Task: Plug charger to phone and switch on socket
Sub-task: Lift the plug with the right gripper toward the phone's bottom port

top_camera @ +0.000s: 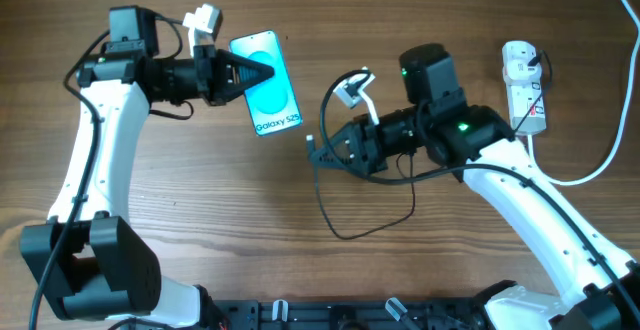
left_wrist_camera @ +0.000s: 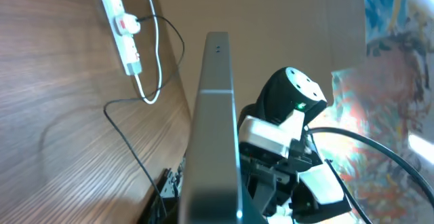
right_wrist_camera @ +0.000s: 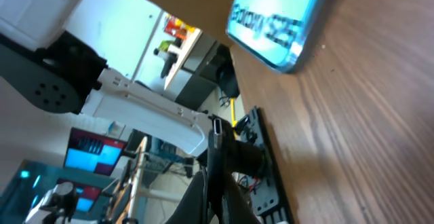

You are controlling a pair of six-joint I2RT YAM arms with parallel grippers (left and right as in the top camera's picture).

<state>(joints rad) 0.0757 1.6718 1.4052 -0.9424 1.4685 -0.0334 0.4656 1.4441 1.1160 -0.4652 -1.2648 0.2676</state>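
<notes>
The phone [top_camera: 268, 86] has a teal screen and a white "Galaxy S25" strip at its near end. My left gripper [top_camera: 252, 74] is shut on its upper left edge and holds it tilted; in the left wrist view its grey edge [left_wrist_camera: 215, 129] runs up the middle. My right gripper [top_camera: 322, 152] is shut on the charger [top_camera: 365, 232], the plug tip [right_wrist_camera: 215, 125] pointing toward the phone's bottom end [right_wrist_camera: 274, 30], a short gap away. The black cable loops on the table. The white socket [top_camera: 523, 85] lies at the far right, also in the left wrist view [left_wrist_camera: 122, 34].
A thicker white cable [top_camera: 610, 120] curves from the socket off the right edge. The black cable also runs up to the plug in the socket. A black rail [top_camera: 330, 315] lies along the table's front edge.
</notes>
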